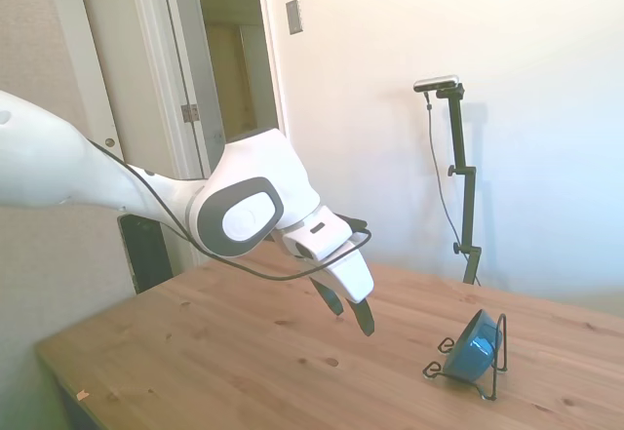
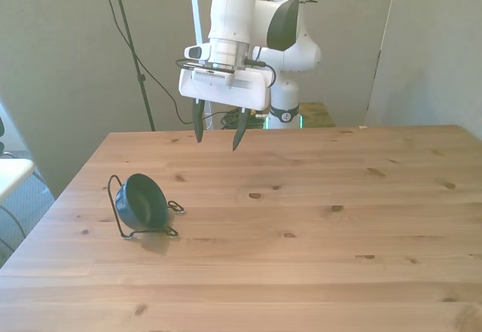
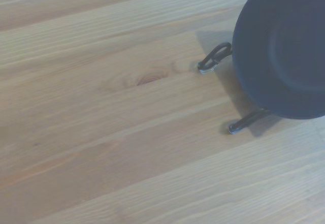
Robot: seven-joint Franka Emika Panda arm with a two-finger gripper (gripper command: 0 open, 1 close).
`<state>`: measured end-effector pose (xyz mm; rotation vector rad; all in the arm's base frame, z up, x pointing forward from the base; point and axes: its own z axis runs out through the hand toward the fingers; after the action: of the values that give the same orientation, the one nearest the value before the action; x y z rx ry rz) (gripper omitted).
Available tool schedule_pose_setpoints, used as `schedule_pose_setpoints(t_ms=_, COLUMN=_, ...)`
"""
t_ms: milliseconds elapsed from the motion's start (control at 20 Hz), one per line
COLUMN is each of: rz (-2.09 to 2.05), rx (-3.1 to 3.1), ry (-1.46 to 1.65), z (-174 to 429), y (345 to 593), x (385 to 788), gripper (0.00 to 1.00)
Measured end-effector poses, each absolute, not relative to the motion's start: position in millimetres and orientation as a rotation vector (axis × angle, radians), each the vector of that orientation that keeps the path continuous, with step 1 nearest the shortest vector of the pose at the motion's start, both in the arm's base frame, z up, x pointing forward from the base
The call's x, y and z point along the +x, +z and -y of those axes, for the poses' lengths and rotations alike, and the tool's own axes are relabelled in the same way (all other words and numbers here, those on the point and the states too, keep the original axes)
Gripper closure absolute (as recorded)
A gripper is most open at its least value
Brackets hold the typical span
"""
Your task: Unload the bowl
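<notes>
I have the gripper (image 2: 218,131) hanging in the air above the table (image 2: 316,226), not touching anything. Its two dark fingers (image 2: 198,121) are spread well apart with nothing between them, and they point down toward the wood. In the side view the gripper (image 1: 351,311) tilts forward, angled toward the bowl (image 1: 471,345), with a clear gap of bare wood between them.

From the front view I see the gripper over the far part of the table, toward that view's left, with the white arm (image 2: 241,16) rising behind it beyond the far edge.

The bowl (image 2: 141,201) sits near the table's edge at the front view's left, well apart from the gripper. It is not flat on the wood: it stands tilted on its side, propped in a thin black wire stand (image 2: 120,211) whose feet rest on the tabletop. Its open face looks toward the front view's right.

My wrist camera catches part of the bowl (image 3: 284,46), dark and round, with two of the wire stand's feet (image 3: 214,57) on the wood beside it.
</notes>
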<state>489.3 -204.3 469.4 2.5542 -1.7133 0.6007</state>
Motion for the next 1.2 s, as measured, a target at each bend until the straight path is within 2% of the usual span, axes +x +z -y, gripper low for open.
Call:
schedule_pose_setpoints(t_ms=150, rz=1.748, rx=2.447, ry=0.66, z=214.1, y=463.1, x=499.2, gripper=0.0)
schedule_pose_setpoints(t_ms=600, rz=1.832, rx=2.161, ry=0.744, z=298.5, y=447.7, x=541.4, gripper=0.0)
schedule_pose_setpoints(t_ms=850, rz=1.805, rx=2.127, ry=0.739, z=317.4, y=433.1, x=572.4, gripper=0.0)
schedule_pose_setpoints(t_ms=1050, rz=1.804, rx=2.087, ry=0.723, z=336.1, y=424.8, x=578.8, gripper=0.0)
schedule_pose_setpoints(t_ms=1100, rz=1.805, rx=2.079, ry=0.723, z=340.0, y=423.9, x=578.7, gripper=1.0)
schedule_pose_setpoints(t_ms=1200, rz=1.806, rx=2.07, ry=0.723, z=344.7, y=423.0, x=579.0, gripper=1.0)
